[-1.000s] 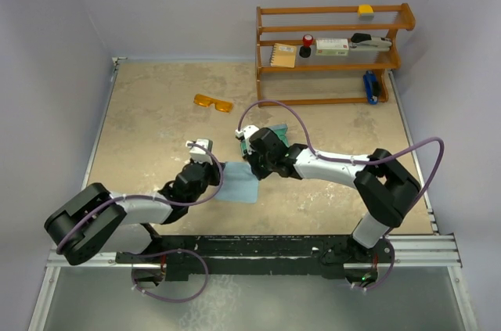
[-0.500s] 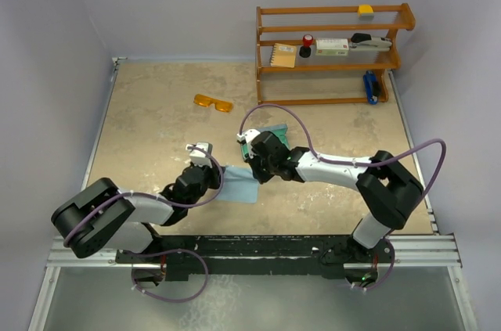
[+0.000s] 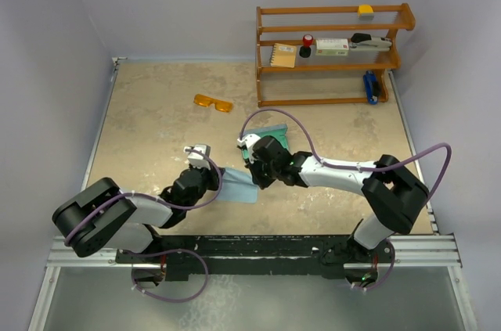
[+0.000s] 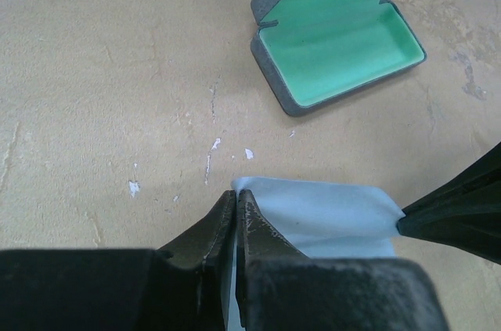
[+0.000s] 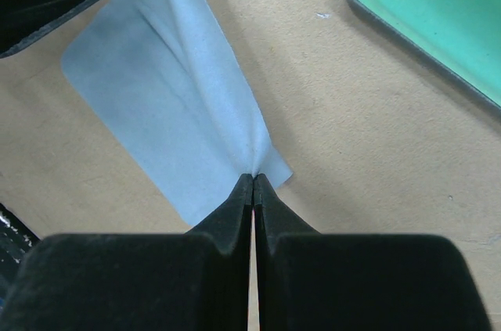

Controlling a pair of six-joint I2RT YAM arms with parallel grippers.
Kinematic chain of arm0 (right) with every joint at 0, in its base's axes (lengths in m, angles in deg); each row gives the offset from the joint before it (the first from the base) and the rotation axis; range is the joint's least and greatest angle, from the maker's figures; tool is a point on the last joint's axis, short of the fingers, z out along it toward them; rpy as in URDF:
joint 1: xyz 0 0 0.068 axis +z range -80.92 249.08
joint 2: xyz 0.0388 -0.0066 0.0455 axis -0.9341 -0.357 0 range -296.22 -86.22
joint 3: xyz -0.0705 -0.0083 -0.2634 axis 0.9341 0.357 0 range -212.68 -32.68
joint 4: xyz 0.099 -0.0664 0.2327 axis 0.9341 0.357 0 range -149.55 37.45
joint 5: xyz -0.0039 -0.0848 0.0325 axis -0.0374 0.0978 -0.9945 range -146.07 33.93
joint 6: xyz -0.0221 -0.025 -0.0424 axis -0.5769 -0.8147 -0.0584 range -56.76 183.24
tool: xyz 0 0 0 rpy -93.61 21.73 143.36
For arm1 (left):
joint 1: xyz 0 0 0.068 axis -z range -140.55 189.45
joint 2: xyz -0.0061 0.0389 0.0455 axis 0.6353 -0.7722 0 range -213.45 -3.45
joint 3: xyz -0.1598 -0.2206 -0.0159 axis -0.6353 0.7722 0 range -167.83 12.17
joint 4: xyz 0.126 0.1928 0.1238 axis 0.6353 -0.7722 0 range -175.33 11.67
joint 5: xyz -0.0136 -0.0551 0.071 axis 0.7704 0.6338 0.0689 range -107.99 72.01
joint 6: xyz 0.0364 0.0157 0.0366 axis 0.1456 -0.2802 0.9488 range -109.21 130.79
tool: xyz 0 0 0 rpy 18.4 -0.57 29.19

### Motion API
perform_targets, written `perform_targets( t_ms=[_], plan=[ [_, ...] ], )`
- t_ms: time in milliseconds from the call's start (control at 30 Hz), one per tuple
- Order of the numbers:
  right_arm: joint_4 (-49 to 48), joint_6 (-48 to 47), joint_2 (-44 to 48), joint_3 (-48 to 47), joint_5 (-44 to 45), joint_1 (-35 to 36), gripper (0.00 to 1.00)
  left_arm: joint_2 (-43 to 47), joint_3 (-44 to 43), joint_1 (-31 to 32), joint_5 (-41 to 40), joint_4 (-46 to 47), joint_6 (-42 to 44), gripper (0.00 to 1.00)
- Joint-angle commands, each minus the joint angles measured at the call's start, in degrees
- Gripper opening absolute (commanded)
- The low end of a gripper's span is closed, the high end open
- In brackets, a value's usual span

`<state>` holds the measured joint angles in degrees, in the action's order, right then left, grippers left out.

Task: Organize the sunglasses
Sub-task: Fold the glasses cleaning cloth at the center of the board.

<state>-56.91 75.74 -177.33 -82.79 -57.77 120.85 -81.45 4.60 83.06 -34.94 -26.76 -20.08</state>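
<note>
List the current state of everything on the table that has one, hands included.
sunglasses, lying on the table, untouched.
case, open, teal inside empty.
cloth, pinched at two ends, stretched between the hands.
left hand, shut on cloth.
right hand, shut on cloth.

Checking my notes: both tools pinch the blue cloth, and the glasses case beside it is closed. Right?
No: the case is open, its green inside showing in the left wrist view. The left tool and right tool do each pinch the cloth.
</note>
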Motion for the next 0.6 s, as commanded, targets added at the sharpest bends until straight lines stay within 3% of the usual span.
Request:
perform_targets(
  t_ms=[0, 567],
  plan=[
    [-1.1, 0.8, 2.0, 0.6, -1.5, 0.7, 0.0, 0.4, 1.0, 0.0, -0.3, 4.4, -0.8, 0.0],
    [-1.5, 1.1, 2.0, 2.0, -1.9, 2.0, 0.0, 2.9, 3.1, 0.8, 1.0, 3.7, -2.3, 0.0]
  ],
)
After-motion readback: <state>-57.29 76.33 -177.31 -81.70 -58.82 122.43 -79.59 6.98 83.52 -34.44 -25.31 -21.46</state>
